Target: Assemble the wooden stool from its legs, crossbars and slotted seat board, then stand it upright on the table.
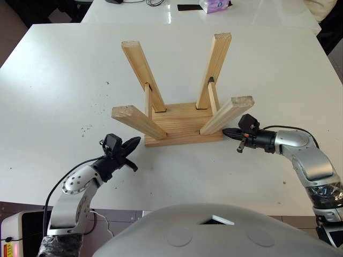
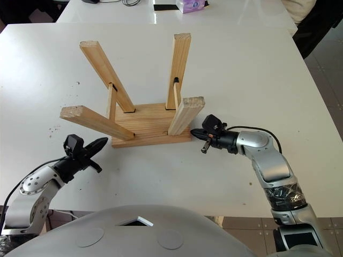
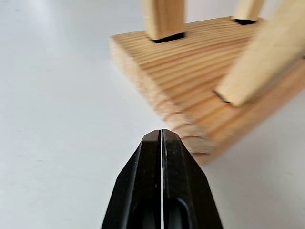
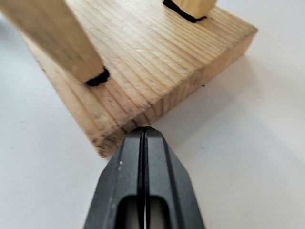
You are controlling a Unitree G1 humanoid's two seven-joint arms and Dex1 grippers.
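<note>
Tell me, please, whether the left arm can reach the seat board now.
Probably yes: the left gripper lies shut just short of the seat board's near corner, only bare table between them.

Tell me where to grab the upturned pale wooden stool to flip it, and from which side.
Its seat board lies flush on the white table, leaving no finger gap. Probably open the left tool and right tool, then grip the splayed near left leg and near right leg mid-length, each from its outer side.
</note>
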